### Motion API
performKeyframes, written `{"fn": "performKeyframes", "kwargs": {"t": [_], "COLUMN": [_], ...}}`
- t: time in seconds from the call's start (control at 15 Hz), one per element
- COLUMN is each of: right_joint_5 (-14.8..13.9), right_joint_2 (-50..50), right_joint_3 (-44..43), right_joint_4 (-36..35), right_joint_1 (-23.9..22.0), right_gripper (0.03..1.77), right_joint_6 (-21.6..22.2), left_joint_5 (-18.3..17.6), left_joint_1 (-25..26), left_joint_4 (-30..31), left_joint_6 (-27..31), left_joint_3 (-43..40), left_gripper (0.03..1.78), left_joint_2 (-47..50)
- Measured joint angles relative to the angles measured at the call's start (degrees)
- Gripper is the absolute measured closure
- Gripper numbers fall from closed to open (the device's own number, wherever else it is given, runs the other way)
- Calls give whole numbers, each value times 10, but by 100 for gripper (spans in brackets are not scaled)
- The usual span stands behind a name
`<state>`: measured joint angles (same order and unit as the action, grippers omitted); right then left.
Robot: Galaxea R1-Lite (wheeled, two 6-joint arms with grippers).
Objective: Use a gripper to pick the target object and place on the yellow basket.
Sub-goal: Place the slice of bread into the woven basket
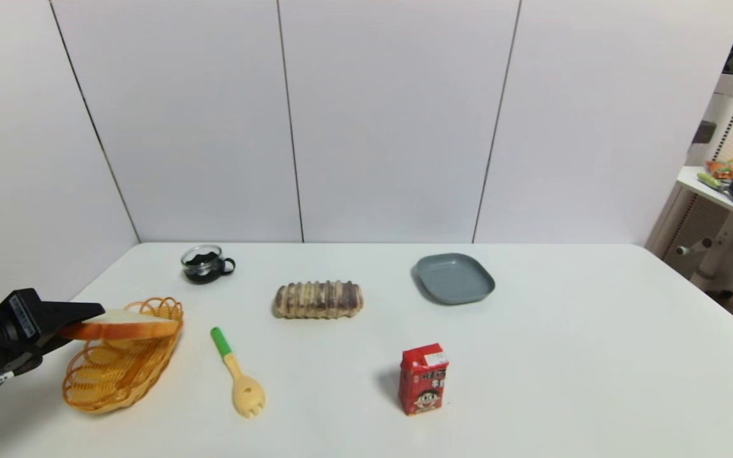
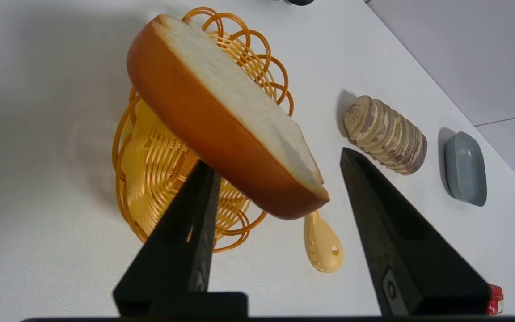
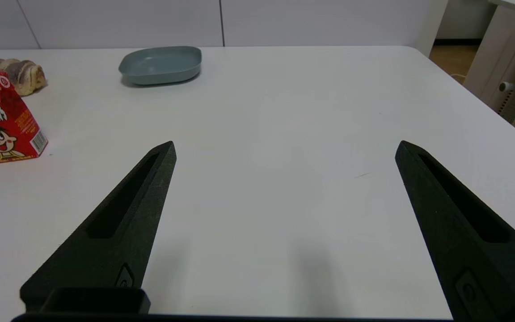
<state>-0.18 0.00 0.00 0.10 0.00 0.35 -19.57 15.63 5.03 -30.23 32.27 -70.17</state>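
Note:
The target object, a thick white bread slice (image 1: 118,326) with an orange-brown crust, lies across the top of the yellow basket (image 1: 112,375) at the table's near left. My left gripper (image 1: 80,324) is at the slice's left end, above the basket's edge. In the left wrist view its black fingers stand apart around the slice (image 2: 221,103). One fingertip (image 2: 204,179) is under the crust and the other is clear of the bread, with the basket (image 2: 159,165) below. My right gripper (image 3: 285,143) is open over bare table, holding nothing.
A brown-striped bread roll (image 1: 319,299) lies mid-table, a grey-blue plate (image 1: 454,278) behind it to the right. A green-handled spork (image 1: 237,372) lies beside the basket. A red carton (image 1: 422,378) stands near the front. A dark glass cup (image 1: 204,264) sits at the back left.

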Motion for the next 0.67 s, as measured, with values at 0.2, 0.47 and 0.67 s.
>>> {"fn": "performKeyframes", "kwargs": {"t": [0.2, 0.47, 0.67], "right_joint_5": [0, 0, 0], "right_joint_2": [0, 0, 0], "right_joint_3": [0, 0, 0], "right_joint_4": [0, 0, 0], "right_joint_1": [0, 0, 0], "right_gripper": [10, 10, 10], "right_joint_6": [0, 0, 0], "left_joint_5": [0, -1, -1], "left_joint_1": [0, 0, 0], "left_joint_4": [10, 14, 14], "left_joint_6": [0, 2, 4], "left_joint_3": [0, 3, 12], "left_gripper": [58, 39, 30], "left_joint_2": [1, 6, 16]}}
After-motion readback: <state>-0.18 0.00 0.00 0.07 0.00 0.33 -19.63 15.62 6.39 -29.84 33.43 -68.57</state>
